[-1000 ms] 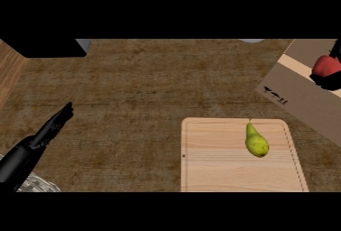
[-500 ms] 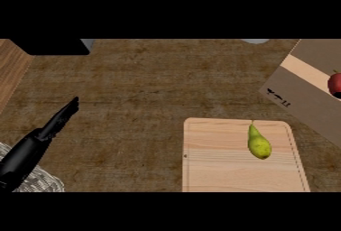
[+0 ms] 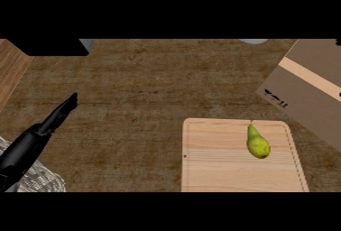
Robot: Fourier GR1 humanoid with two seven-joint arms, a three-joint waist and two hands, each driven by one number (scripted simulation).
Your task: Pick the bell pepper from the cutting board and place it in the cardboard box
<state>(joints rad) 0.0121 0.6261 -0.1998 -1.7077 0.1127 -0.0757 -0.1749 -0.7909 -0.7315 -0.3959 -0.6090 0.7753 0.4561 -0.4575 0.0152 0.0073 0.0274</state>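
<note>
head view, steeply down. the bench (image 3: 146,90), a dark brown mottled surface, fills most of the field. a paler wooden strip (image 3: 10,67) runs along its left edge, and a black block (image 3: 50,46) sits at the top left.

the cardboard box (image 3: 313,94) stands at the upper right, tilted in the view and cut off by the right edge. one side wall with a printed mark faces the cutting board, and little of its opening shows, so its contents cannot be told.

the cutting board (image 3: 220,167), of light wood, lies on the bench at the lower right, just below and left of the box.

the left robot hand (image 3: 47,126) enters from the lower left. it is released, with straight fingers pointing up and to the right, it grasps nothing, and it lies well apart from the board. only slivers of the right robot hand show at the right edge, so its state is unknown.

the pear, yellow-green, lies on the upper right part of the cutting board with its thin stem end towards the box. nothing touches it.

progress, as judged: most of the task is done. the approach, the grasp, the lift and the carry to the box are done; at most the release inside it remains.
</note>
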